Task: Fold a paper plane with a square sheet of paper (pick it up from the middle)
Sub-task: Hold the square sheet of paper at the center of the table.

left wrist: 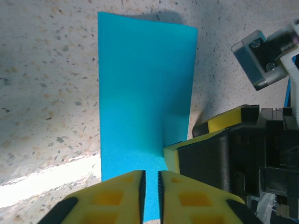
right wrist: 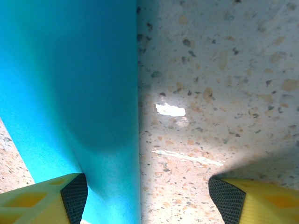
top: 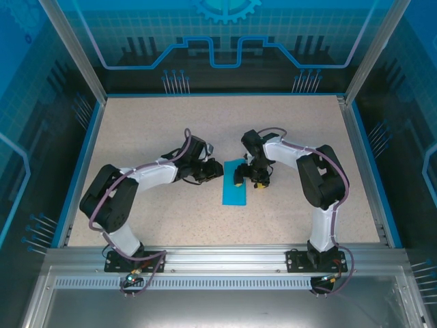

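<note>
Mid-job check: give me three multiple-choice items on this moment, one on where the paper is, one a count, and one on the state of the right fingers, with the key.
1. Where does the teal-blue rectangular paper sheet lie?
A) on the speckled beige table, between the yellow left fingers and the yellow right fingers
B) at the table's far left corner
C) off the table

2. How many pieces of paper lie on the table?
A) three
B) one
C) two

3. How do the right fingers stand?
A) shut together
B) lifting the paper
C) spread wide

Key:
1 A: the top view shows it mid-table between both arms' tips.
2 B: a single blue piece lies there.
3 C: the right wrist view shows one finger at the paper and the other far off over bare table.
</note>
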